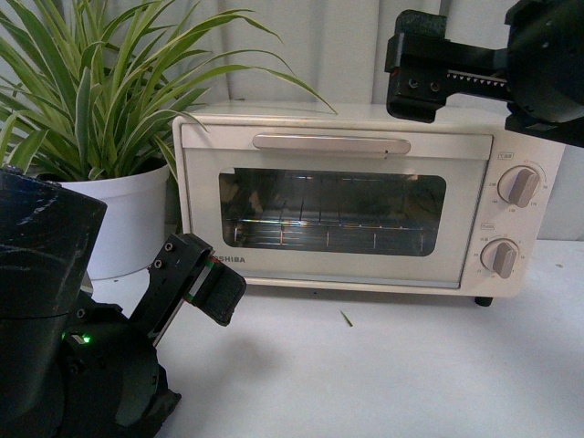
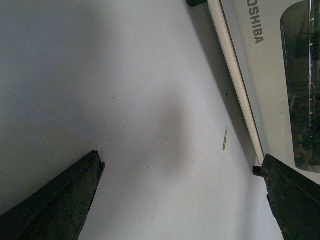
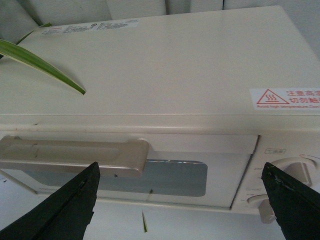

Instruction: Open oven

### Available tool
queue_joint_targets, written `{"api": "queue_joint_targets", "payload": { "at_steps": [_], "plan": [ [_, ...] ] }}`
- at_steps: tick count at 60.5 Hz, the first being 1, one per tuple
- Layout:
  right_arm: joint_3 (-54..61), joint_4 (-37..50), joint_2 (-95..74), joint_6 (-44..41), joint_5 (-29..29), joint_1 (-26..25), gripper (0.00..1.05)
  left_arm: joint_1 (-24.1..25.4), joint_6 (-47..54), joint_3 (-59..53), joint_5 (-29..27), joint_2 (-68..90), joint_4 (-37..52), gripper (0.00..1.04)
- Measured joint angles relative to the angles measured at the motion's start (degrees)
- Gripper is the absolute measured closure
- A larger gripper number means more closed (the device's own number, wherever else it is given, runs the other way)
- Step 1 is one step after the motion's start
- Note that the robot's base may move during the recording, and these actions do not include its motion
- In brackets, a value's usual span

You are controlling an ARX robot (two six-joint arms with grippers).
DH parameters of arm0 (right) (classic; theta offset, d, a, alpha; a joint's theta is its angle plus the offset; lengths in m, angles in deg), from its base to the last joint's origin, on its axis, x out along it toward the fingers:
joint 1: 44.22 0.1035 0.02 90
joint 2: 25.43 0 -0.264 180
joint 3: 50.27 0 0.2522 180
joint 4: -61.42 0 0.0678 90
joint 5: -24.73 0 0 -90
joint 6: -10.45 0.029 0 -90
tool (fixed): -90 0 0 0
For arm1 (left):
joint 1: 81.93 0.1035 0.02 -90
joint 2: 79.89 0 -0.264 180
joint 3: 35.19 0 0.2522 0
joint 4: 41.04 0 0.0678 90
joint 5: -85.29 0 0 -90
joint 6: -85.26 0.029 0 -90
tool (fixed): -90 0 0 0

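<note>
Although both grippers are close to it, the oven (image 1: 351, 196) stands with its door (image 1: 333, 214) fully shut and nothing touches it. It lies below and just ahead of the right gripper (image 1: 415, 73), which hangs over the right part of the oven top, higher than the handle (image 1: 331, 143). In the right wrist view the two fingers (image 3: 70, 205) are spread wide with nothing between them but air. The end of the handle shows in this gap, nearer to one finger than to the other, and the knobs (image 1: 520, 185) lie near the other finger. Through the glass a wire rack (image 1: 328, 235) can be seen inside.

The left gripper (image 1: 203, 278) is low, in front of the lower corner of the oven, and covers the first letter of the brand name in the front view. Its fingers (image 2: 60, 200) are also wide apart and hold nothing. One finger is just beside the bottom edge of the door; I cannot tell if it touches. Under this gripper is the white table (image 2: 125, 100), where a thin green sliver (image 2: 224, 139) lies near the oven. Beyond the left gripper, beside the oven, a plant (image 1: 100, 91) stands in a white pot (image 1: 132, 219).
</note>
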Motion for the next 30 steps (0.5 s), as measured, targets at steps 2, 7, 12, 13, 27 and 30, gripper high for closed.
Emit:
{"api": "queue_joint_targets", "payload": {
  "at_steps": [2,7,12,13,27,30],
  "plan": [
    [-0.72,-0.26,-0.70,0.20,0.37,0.22,0.09,0.00,0.00,0.00,0.02,0.00,0.02,0.07],
    [-2.45,-1.36,-2.36,0.94,1.20,0.66,0.09,0.00,-0.02,0.00,0.04,0.00,0.15,0.07],
    [-3.54,-1.88,-3.72,1.25,2.01,0.98,0.09,0.02,-0.04,0.00,0.09,0.00,0.24,0.07],
    [-3.89,-2.03,-4.15,1.33,2.16,1.07,0.09,0.02,-0.04,0.00,0.11,0.00,0.24,0.07],
    [-5.38,-2.29,-7.08,1.66,4.57,1.27,0.09,0.15,-0.52,-0.07,0.46,0.00,0.66,0.07],
    [-5.49,-2.03,-7.43,1.90,4.85,1.20,0.09,0.13,-0.59,-0.13,0.61,0.00,0.72,0.07]
  ]
}}
